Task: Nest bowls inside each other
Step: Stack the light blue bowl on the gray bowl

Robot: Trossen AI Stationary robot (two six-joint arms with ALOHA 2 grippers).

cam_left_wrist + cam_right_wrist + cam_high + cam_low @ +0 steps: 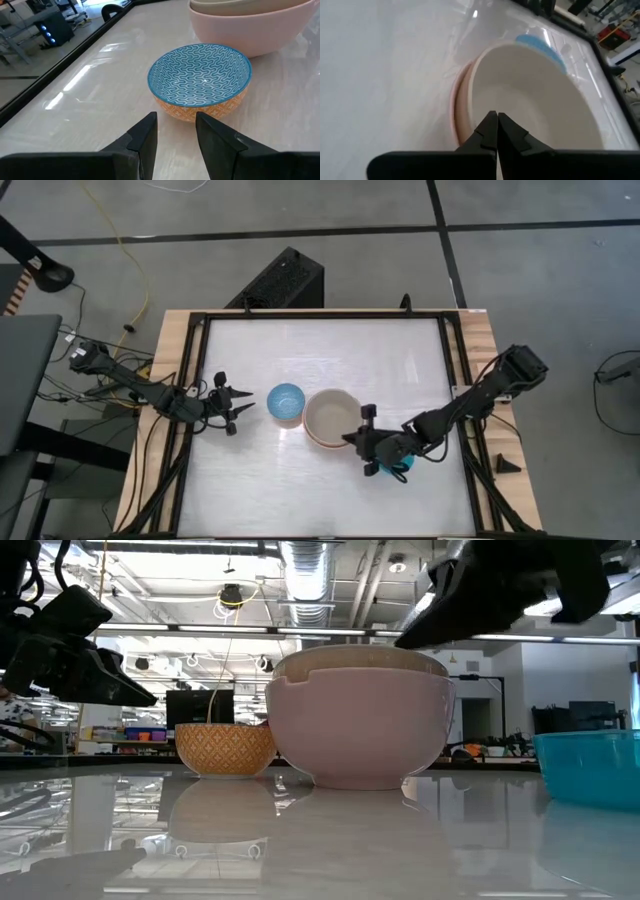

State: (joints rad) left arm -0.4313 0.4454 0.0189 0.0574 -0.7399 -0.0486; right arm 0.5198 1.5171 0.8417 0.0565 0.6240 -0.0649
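Note:
A cream bowl (330,415) sits inside a pink bowl (360,730) at the table's middle. Its rim (350,658) stands a little above the pink one's. My right gripper (496,116) is shut and hovers at the nested pair's right rim (366,420), slanting down toward the table's left. A teal bowl (400,465) rests on the table under that arm. To the left stands a small bowl (200,75), blue-patterned inside and orange outside. My left gripper (175,120) is open just left of it (240,402), touching nothing. My right gripper's shut fingertips (490,125) stand over the cream bowl's rim (472,92) on its right side, coming slanting from the table's right. I cannot tell whether they touch the rim.
Black frame rails (455,380) run along the table's sides. A black box (285,280) stands beyond the far edge and a small black wedge (507,464) lies on the right wooden border. Bare tabletop stretches along the far side (330,345) and the near side (300,500).

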